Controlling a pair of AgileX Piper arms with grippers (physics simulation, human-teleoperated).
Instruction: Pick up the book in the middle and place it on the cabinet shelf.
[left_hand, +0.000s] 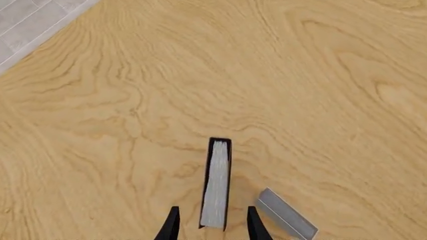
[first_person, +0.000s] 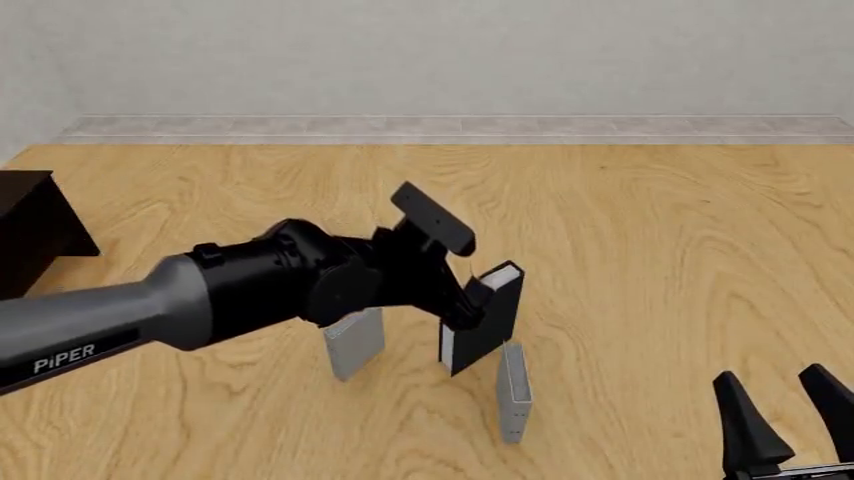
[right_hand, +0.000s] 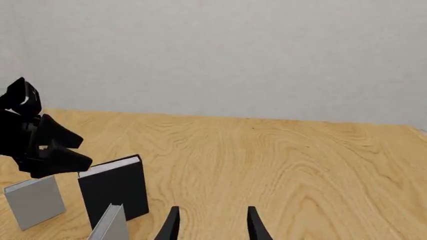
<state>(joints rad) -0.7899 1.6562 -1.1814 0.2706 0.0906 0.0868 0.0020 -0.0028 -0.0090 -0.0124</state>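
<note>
The black book with white page edges stands on its edge mid-table, slightly tilted. In the left wrist view its page edges lie between my two fingers. My left gripper hovers above the book, with the jaws open and a gap on each side. The dark cabinet shows only at the far left edge of the front view. My right gripper is open and empty at the near right, and its fingers also show in its own wrist view. The book also shows there.
Two thin grey books stand beside the black one: one on its left and one at its near right. The second also shows in the left wrist view. The wooden table extends back to a pale wall.
</note>
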